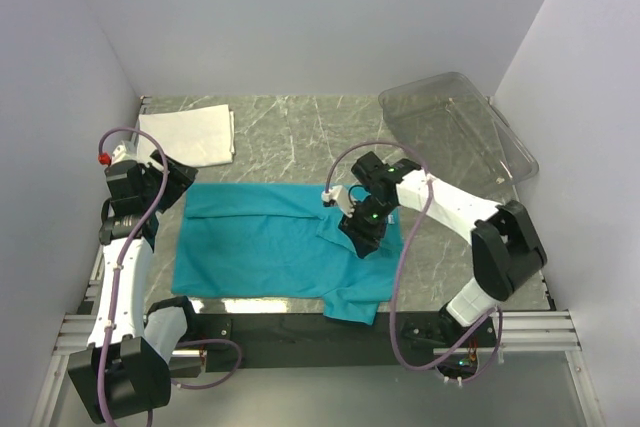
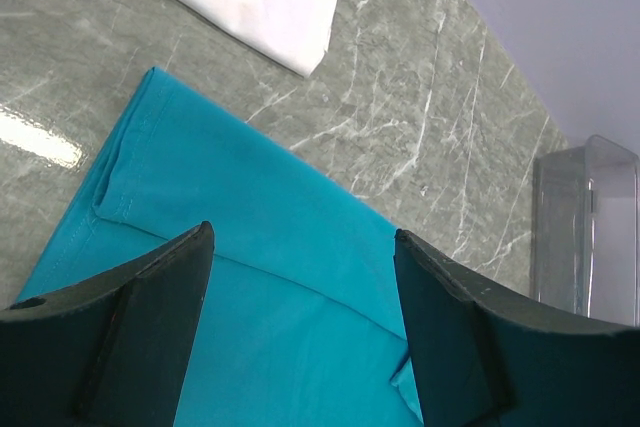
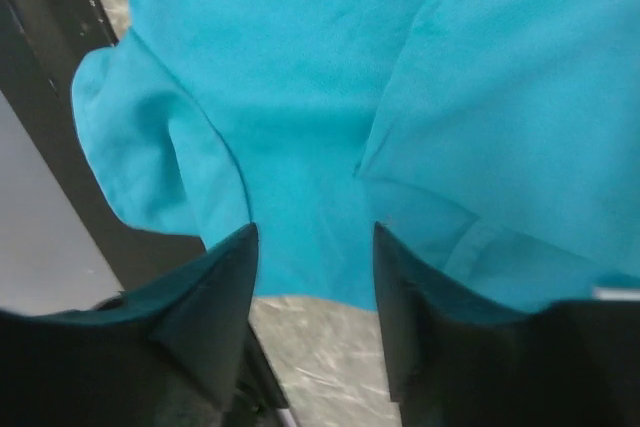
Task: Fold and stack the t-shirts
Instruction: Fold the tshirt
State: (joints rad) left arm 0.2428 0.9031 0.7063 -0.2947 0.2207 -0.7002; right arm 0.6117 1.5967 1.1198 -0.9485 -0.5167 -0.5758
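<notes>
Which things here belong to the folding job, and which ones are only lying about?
For the job: blue t-shirt, spread out in the middle; white t-shirt, folded, far left.
Lying about: clear plastic tray, far right.

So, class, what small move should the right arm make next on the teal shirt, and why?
Probably shift the right gripper toward the sleeve that droops over the table's black front edge, then pinch it. Its jaws stand open, holding nothing, just above the teal t-shirt, and that sleeve is not yet folded in.
</notes>
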